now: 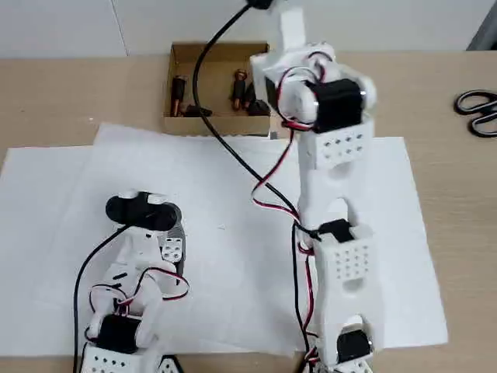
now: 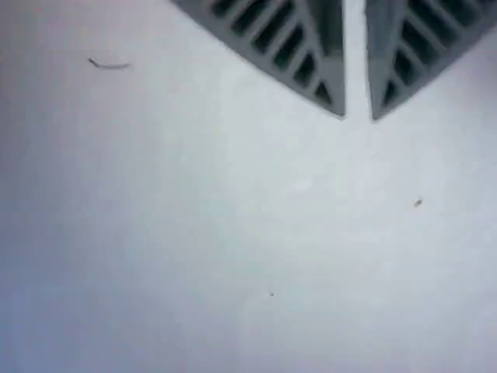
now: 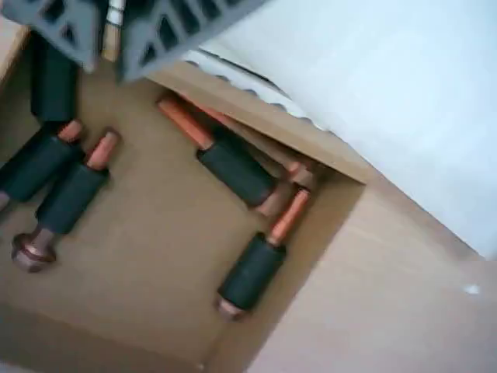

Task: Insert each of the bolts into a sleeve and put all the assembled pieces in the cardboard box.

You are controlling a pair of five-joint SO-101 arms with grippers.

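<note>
The cardboard box (image 1: 172,78) stands at the back of the table. Several bolts in black sleeves lie on its floor, among them one (image 3: 237,167) along a wall, one (image 3: 252,272) in a corner and one (image 3: 70,198) beside two others. My right gripper (image 3: 110,64) hangs just inside the box, over a black sleeve (image 3: 50,81). Its fingers stand close together with a pale strip in the slit that I cannot identify. The right arm (image 1: 334,148) stretches across the paper to the box. My left gripper (image 2: 357,116) is shut and holds nothing, low over the white paper (image 2: 233,233).
White paper (image 1: 233,194) covers the middle of the table up to the box's front wall. The left arm (image 1: 144,233) sits folded at the front left. Scissors (image 1: 477,109) lie at the far right on bare wood. A black cable (image 1: 225,144) crosses the box.
</note>
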